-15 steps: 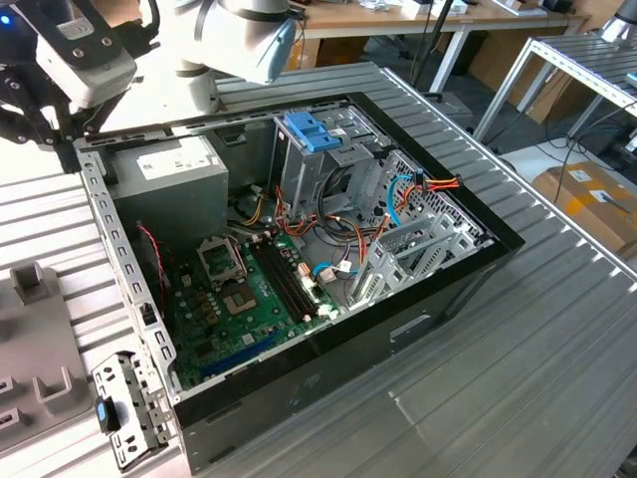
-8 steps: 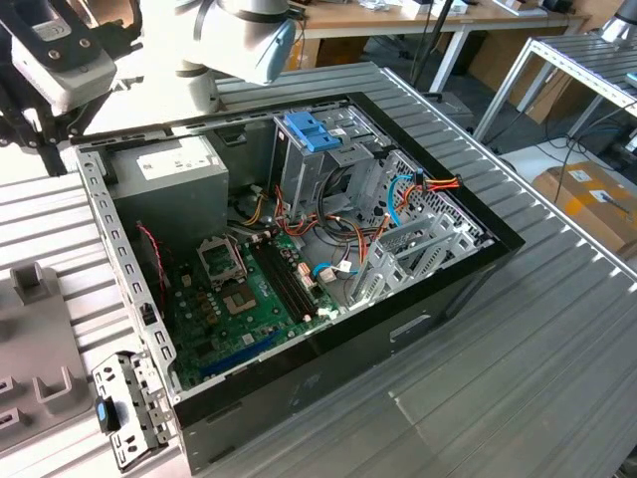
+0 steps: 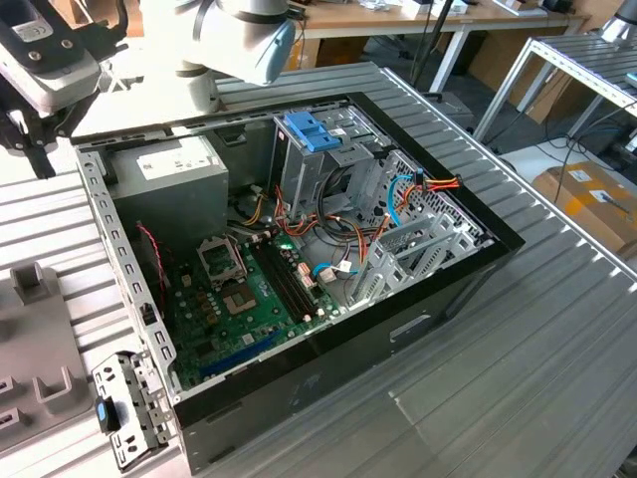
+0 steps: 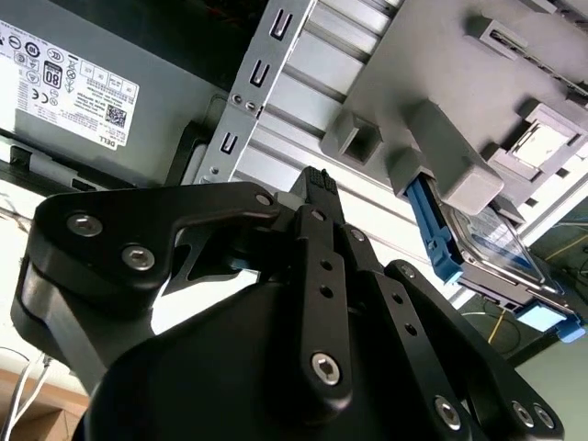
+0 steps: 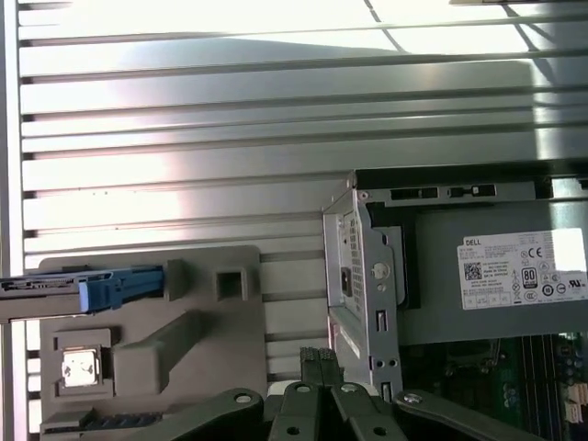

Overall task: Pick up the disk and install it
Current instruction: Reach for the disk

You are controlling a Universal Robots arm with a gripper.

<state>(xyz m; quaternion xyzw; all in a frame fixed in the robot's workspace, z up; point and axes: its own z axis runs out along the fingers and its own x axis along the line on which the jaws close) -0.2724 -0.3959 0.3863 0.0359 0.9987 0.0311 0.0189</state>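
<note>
The disk [image 4: 491, 241], silver with blue rails, rests in a slot of a grey fixture [image 4: 432, 83] on the slatted table beside the computer case. In the first wrist view the disk [image 5: 64, 288] appears edge-on at the fixture's [image 5: 156, 344] far corner. My gripper [image 4: 317, 179] hangs above the table between the fixture and the case wall, shut with nothing in it and apart from the disk. Its fingertips [image 5: 310, 356] show close to the case's metal frame. In the exterior view the gripper [image 3: 35, 149] hovers at the left, above the case's corner.
The open computer case [image 3: 438, 289] fills the middle, with a grey power-supply box [image 3: 174, 174], a motherboard [image 3: 239, 299] and a tall metal cage topped by a light-blue bracket [image 3: 314, 129]. A loose metal bracket [image 3: 124, 408] lies by the case's near corner.
</note>
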